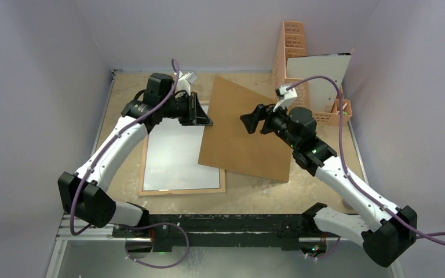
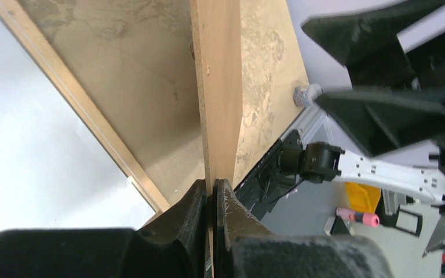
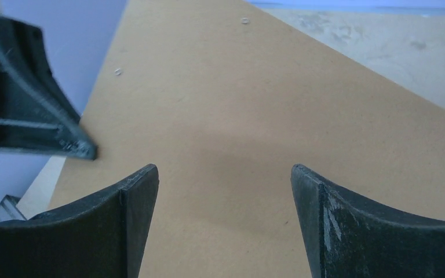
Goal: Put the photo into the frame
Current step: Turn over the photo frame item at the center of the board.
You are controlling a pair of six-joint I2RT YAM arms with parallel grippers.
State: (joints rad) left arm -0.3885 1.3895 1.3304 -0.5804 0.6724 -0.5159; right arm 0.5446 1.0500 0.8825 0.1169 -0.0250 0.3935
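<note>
Pale lilac booth around a mottled tan tabletop (image 1: 255, 194)
Plain lilac walls (image 1: 35, 87) close in the left, back and right sides. The tabletop is a speckled board scuffed with lighter patches. A peach lattice basket (image 1: 292, 43) stands in the far right corner against the wall, and a black rail (image 1: 226, 223) runs along the near edge. The light is soft and even, with only faint shadows

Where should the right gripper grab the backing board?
The backing board is a flat sheet, tilted up where the left gripper pinches its left edge. The open right gripper faces only its broad face. Likely best: pinch the thin far edge, coming from the back, jaws across the thickness.
</note>
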